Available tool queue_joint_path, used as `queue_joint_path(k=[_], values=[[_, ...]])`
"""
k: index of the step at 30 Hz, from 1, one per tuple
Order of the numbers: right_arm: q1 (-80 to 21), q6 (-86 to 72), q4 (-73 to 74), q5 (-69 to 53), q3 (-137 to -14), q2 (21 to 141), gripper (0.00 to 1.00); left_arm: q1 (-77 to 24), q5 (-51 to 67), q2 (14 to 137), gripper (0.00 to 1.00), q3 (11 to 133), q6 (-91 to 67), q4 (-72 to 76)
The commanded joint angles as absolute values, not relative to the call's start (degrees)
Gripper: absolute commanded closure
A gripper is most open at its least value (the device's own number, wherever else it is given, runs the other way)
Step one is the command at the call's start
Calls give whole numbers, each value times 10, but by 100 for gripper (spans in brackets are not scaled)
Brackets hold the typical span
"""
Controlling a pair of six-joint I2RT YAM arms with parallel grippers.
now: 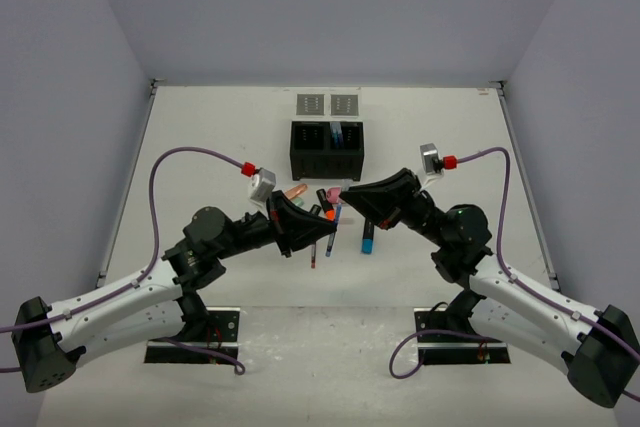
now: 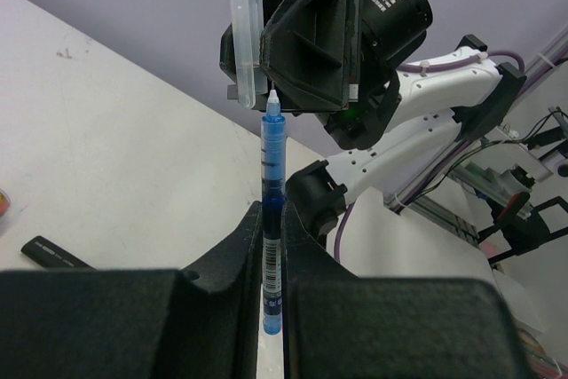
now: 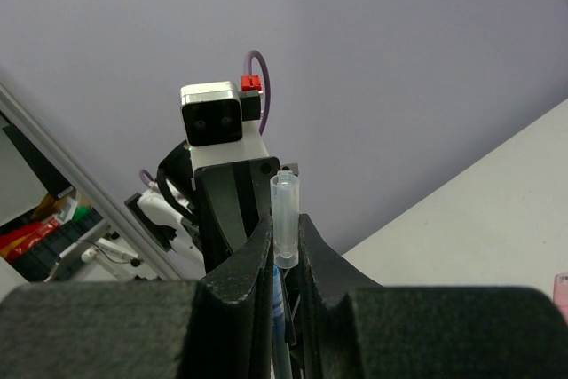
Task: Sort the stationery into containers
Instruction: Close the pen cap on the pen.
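Blue pen: uncapped and upright in the left wrist view, with its pale tip at 12 o'clock. The left gripper is clamped on the barrel, one finger pressed against each side.

Clear cap: pinched between the fingers of the right gripper. It sits at about 11 o'clock from the pen tip, close beside it but offset. The tip is not inside the cap.

Top view: the two grippers meet nose to nose above the middle of the table, at 6 o'clock from the black box.

Loose items lie under and around the meeting point:
- blue highlighter at 4 o'clock
- red pen at 7 o'clock
- copper-pink tube at 10 o'clock

Something blue stands in the box's right compartment.

Two grey trays sit side by side at 12 o'clock from the box, apart from it.
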State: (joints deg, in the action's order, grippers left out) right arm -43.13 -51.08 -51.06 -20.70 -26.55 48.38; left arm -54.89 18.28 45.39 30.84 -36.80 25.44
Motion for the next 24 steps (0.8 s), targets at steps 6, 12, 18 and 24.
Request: queue_joint_path(k=[6, 12, 18, 24], values=[[-435, -492, -515, -220, -289, 483, 100, -550, 196, 459, 100, 337, -350, 255], [-435, -483, -505, -213, -303, 480, 100, -550, 209, 468, 100, 334, -350, 257], [-435, -474, -500, -213, -308, 475, 100, -550, 208, 467, 100, 332, -346, 248], [-435, -470, -499, -225, -300, 477, 100, -550, 192, 455, 100, 343, -331, 227]])
